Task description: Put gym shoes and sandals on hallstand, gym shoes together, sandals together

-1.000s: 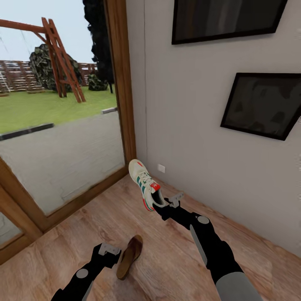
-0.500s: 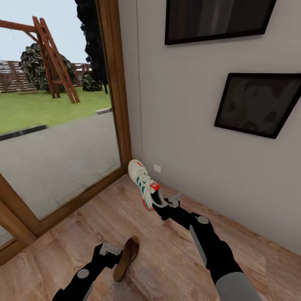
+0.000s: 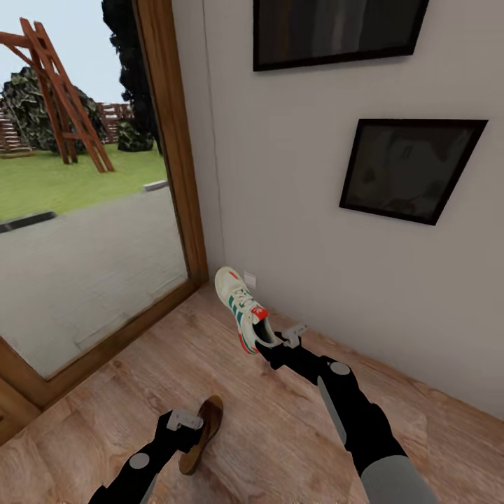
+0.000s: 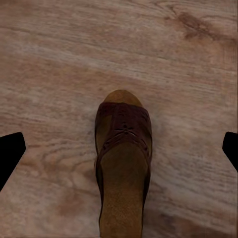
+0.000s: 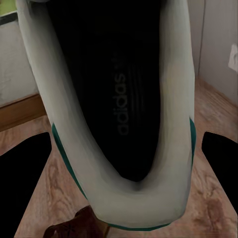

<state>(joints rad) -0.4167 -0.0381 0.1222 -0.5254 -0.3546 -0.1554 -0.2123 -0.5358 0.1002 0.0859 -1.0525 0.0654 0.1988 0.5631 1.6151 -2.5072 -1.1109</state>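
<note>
Light brown wood-grain plank floor (image 3: pixel 280 448) ran up to a pale grey wall (image 3: pixel 294 210) and a wood-framed glass door (image 3: pixel 84 231) showing a lawn outside. Nearest, at seven o'clock in the head view, the left gripper (image 3: pixel 187 428) had its fingers open on either side of a flat brown leather sandal (image 3: pixel 198 434), resting on the planks. Farther out, near six o'clock, the right gripper (image 3: pixel 274 344) grasped the heel of a white lace-up trainer with green stripes (image 3: pixel 241 308), lifted before the wall. Two dark-framed pictures (image 3: pixel 409 168) hung above.
</note>
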